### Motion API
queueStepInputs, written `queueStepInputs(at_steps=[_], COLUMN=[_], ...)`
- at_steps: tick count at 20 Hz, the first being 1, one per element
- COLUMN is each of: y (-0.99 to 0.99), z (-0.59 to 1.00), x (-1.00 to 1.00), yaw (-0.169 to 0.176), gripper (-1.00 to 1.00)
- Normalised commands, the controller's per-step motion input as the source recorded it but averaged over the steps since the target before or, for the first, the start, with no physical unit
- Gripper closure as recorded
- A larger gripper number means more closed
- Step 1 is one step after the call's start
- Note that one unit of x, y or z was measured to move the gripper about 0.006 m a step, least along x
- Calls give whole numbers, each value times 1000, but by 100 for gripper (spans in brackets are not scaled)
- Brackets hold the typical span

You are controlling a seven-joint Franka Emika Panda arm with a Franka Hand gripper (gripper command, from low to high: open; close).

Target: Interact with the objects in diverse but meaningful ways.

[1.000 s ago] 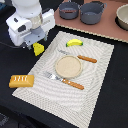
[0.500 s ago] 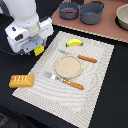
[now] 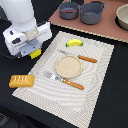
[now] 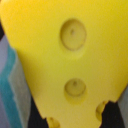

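Arm: the white robot arm point(image 3: 22, 22) stands over the exterior view's left edge of the striped placemat point(image 3: 100, 80), wrist pointing down.
Gripper: the gripper point(image 3: 33, 50) is mostly hidden under the white wrist housing; whether its fingers are clamped or released cannot be told.
Cheese wedge: a yellow cheese wedge point(image 3: 35, 53) peeks out just below the wrist, at the mat's left edge. In the wrist view the cheese wedge point(image 4: 70, 60) fills nearly the whole picture, with round dimples and notched holes along one edge. Whether it is gripped or only lies under the camera cannot be told.
Bun: an orange-brown bun with white stripes point(image 3: 21, 81) lies across the mat's left edge, partly on the mat.
Banana: a yellow banana with green tips point(image 3: 74, 43) lies near the mat's far edge.
Plate: a round tan plate point(image 3: 68, 66) sits mid-mat.
Cutlery: an orange-handled fork point(image 3: 64, 80) lies on the plate's near side, an orange-handled knife point(image 3: 80, 56) on its far side.
Pots: two grey pots point(image 3: 82, 11) stand on a brown board point(image 3: 107, 32) beyond the mat.
Writing: no readable brand or label anywhere.
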Motion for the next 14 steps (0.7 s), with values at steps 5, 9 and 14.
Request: queueStepInputs(at_steps=[5, 9, 14], y=[503, 607, 715], z=[1000, 1000, 1000], x=[259, 330, 602], yaw=[7, 0, 0], gripper=[100, 100, 100])
